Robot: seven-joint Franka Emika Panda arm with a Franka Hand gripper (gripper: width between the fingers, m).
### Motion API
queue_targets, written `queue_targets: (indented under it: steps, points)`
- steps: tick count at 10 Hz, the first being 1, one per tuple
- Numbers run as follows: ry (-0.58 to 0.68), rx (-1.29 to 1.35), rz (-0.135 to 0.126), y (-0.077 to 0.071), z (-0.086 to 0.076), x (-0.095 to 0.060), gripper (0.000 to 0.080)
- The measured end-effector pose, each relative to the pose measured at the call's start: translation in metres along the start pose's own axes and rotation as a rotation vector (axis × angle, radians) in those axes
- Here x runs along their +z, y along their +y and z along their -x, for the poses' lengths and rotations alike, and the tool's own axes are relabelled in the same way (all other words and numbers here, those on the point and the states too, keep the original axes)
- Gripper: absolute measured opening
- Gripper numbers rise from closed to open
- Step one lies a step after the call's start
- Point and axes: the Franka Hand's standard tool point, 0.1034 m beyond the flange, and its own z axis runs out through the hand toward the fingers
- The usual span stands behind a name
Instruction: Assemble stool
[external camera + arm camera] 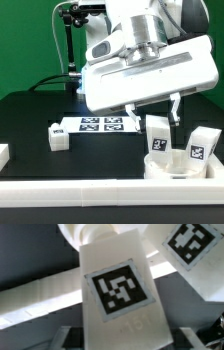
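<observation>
The round white seat [166, 170] lies at the exterior view's right, near the front rail. Two white tagged legs stand upright on it. One leg [158, 134] is right under my gripper [156, 116]; the other leg [201, 146] stands further to that view's right. In the wrist view the first leg [120, 286] fills the space between the fingers, and my gripper [127, 339] is shut on it. The second leg's tag [195, 245] shows beside it. A third leg [57, 137] lies apart on the black table at the exterior view's left.
The marker board [100, 124] lies flat at the table's middle, behind the gripper. A long white rail [90, 196] runs along the front edge, and a white block [3, 153] sits at the left edge. A black stand [70, 45] rises at the back.
</observation>
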Motion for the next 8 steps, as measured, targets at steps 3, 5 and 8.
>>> queue_targets:
  steps: [3, 5, 8]
  points:
    - [0.020, -0.013, -0.002, 0.0002, 0.0018, -0.0004, 0.0330]
    - [0.024, -0.016, -0.003, 0.0003, 0.0019, -0.0001, 0.0330]
    - [-0.026, -0.017, -0.004, -0.0012, 0.0036, 0.0010, 0.0387]
